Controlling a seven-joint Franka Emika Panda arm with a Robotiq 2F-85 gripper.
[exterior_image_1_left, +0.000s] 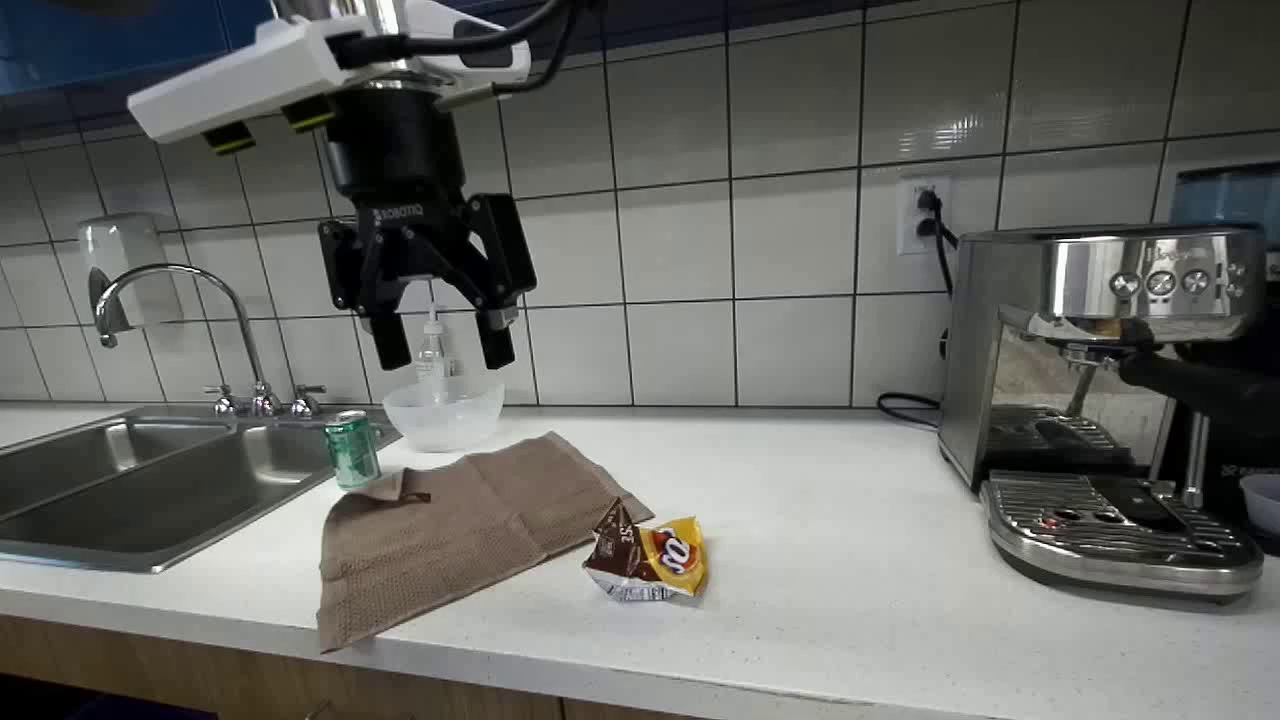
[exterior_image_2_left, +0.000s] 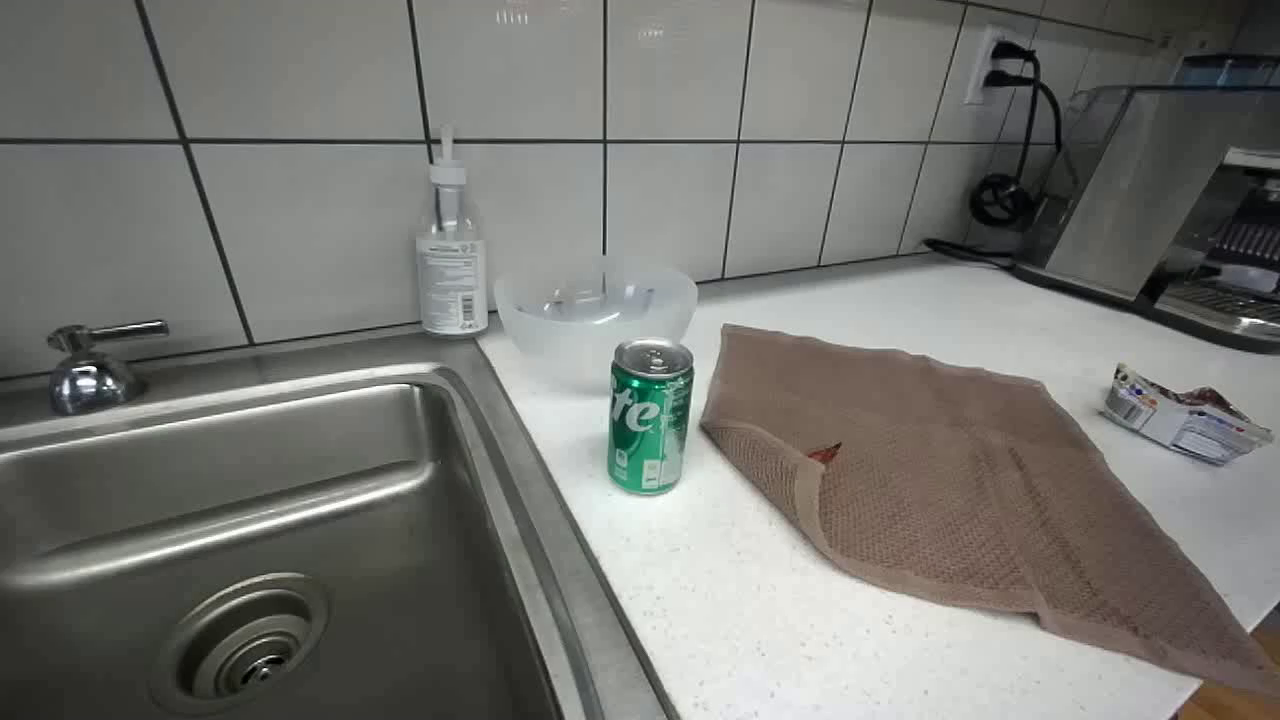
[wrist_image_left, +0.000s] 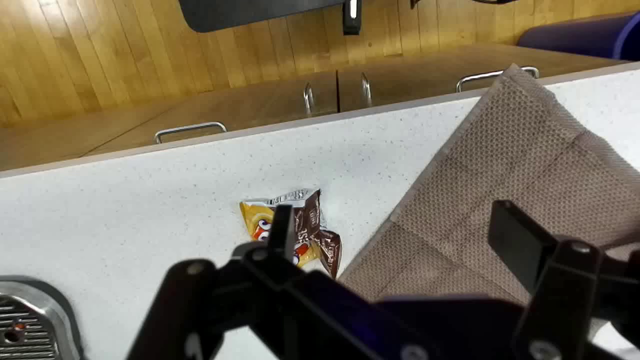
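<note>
The brown towel (exterior_image_1_left: 470, 530) lies at lower left of centre in an exterior view, below the gripper (exterior_image_1_left: 445, 352), whose jaws stand wide and empty; the clearance is hard to judge. Dragging the towel sideways could tip the green can (exterior_image_2_left: 650, 420) or shove the snack bag (exterior_image_1_left: 648, 556), both near it.
</note>
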